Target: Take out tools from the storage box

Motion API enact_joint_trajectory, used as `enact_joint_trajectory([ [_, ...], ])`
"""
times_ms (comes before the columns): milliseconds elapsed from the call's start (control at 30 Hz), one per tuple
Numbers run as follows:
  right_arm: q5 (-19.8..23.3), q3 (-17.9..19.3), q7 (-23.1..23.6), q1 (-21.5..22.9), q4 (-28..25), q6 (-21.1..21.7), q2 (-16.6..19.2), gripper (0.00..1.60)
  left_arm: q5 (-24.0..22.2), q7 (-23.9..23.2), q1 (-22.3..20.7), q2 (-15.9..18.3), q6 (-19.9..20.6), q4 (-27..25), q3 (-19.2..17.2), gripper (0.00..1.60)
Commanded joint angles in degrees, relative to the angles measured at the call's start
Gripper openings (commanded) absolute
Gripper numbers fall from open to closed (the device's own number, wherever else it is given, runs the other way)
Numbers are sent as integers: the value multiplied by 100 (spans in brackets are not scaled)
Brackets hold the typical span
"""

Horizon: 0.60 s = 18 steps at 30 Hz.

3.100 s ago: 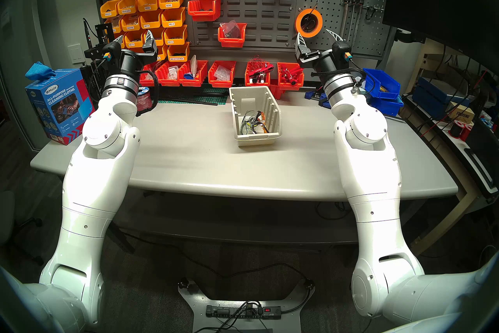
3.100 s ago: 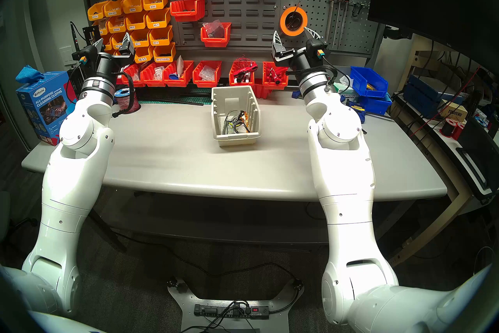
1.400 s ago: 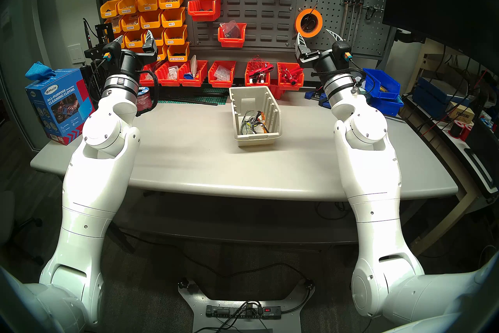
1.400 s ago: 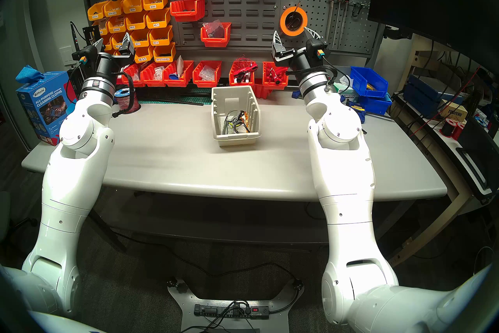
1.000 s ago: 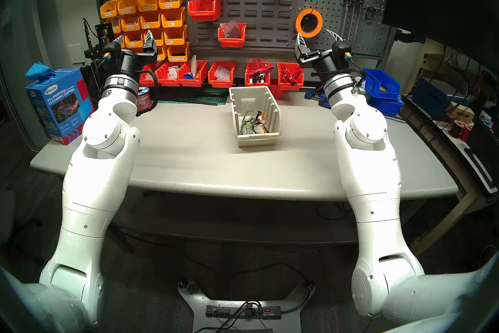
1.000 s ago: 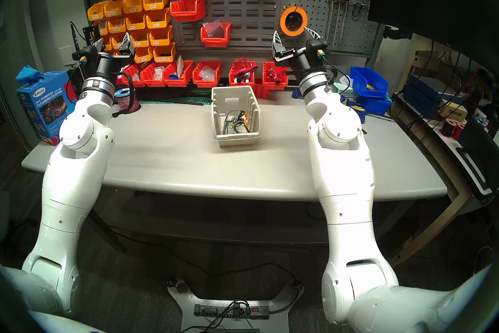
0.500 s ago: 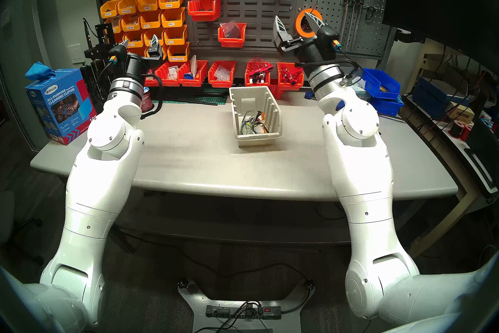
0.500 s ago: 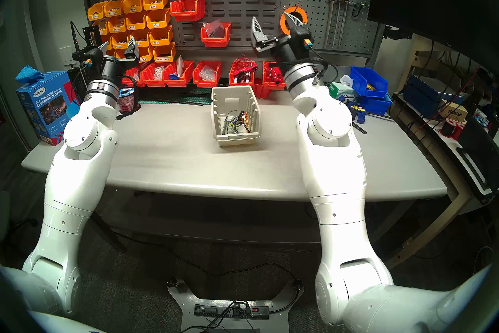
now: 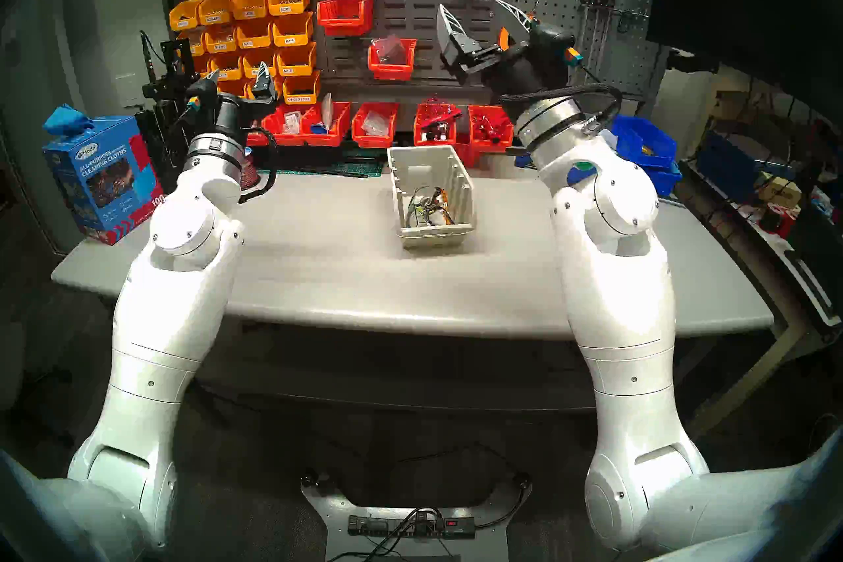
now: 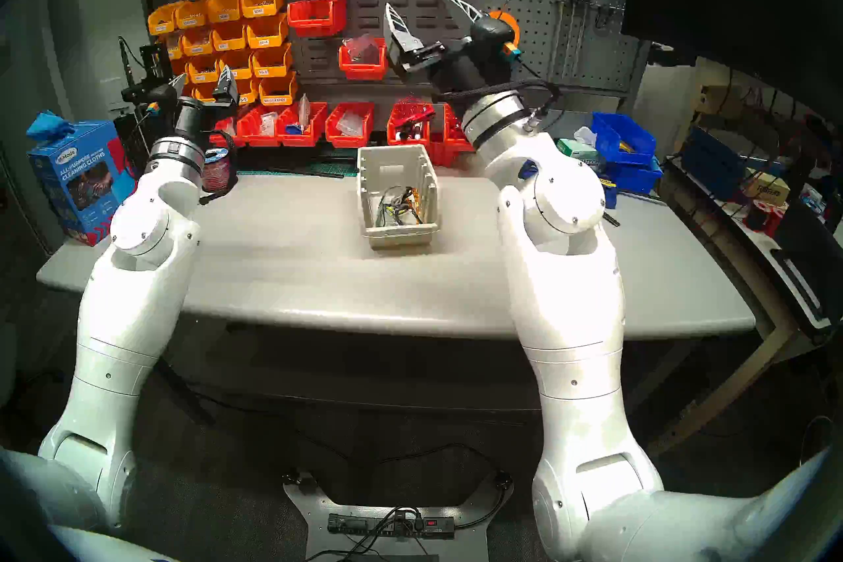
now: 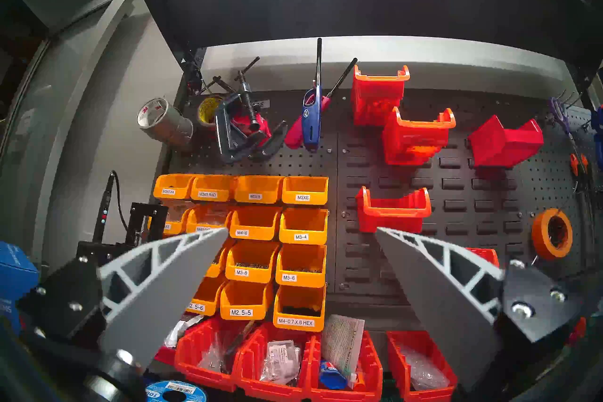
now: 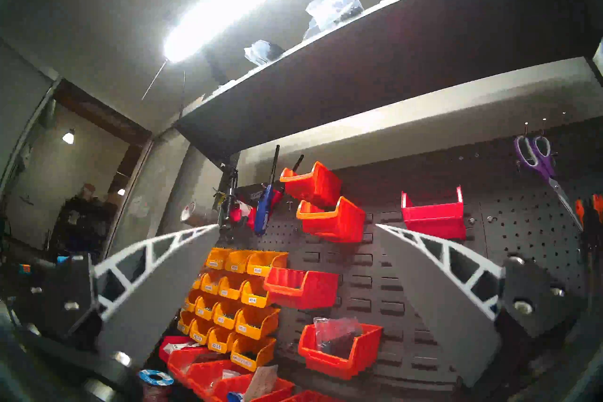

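Observation:
The beige storage box [image 9: 431, 233] stands on the grey table a little right of centre, and also shows in the head right view [image 10: 397, 235]. Inside it lie two tangled pairs of clear safety glasses, one with orange arms [image 9: 441, 197] and one with grey and yellow arms [image 9: 417, 210]. My left gripper [image 9: 238, 72] is open and empty, held high at the back left, well away from the box. My right gripper [image 9: 470, 7] is open and empty, high above and behind the box's right side. Both wrist views [image 11: 301, 230] [image 12: 297, 225] face the pegboard; the box is out of their view.
A row of red bins [image 9: 374, 127] lines the table's back edge behind the box. Orange bins [image 9: 255, 32] hang on the pegboard. A blue cloth carton [image 9: 100, 178] stands at the far left, a wire spool [image 9: 250, 178] under my left wrist, blue bins [image 9: 647, 146] at the right.
Both arms stood still until a second ago. Since then my right gripper has risen and swung left toward the space above the box. My left gripper has shifted slightly right.

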Motion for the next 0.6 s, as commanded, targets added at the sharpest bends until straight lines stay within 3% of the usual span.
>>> enact_joint_trajectory([
  [0,24,27,-50,-11,-247,275,22,160,17,10,-107,5,-36,-36,-25,160],
  [567,42,19,-80,-8,-268,335,42,160,19,9,-107,4,-37,-35,-26,160],
])
